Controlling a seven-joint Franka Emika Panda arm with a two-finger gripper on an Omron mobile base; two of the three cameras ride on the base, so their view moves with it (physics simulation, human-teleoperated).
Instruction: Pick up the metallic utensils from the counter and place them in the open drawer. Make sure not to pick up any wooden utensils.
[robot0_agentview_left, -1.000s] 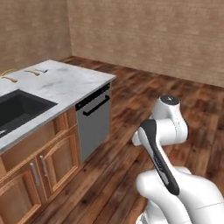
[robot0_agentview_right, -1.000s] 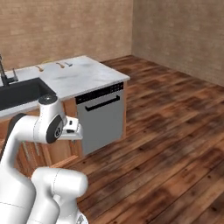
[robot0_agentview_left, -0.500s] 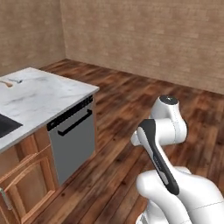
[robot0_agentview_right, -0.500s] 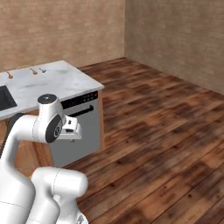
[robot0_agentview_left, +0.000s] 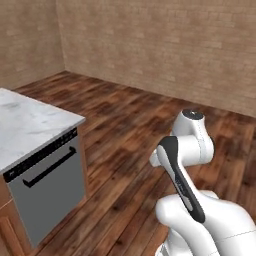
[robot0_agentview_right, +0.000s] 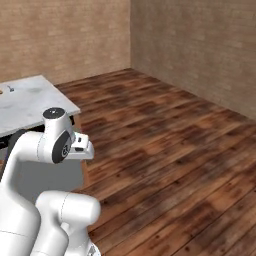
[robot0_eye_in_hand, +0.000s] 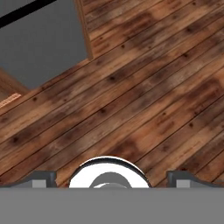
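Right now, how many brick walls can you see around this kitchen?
2. One brick wall runs behind the marble counter; the other brick wall stands to its right, and they meet at a corner. Other walls may lie beyond the picture's edges.

No readable text, label, brand, number or sign stands on anything here. A small dark round mark sits on the arm's (robot0_agentview_right: 37, 150) joint cap in the right base view, too blurred to read. The dishwasher (robot0_agentview_left: 47, 192) front carries no legible lettering.
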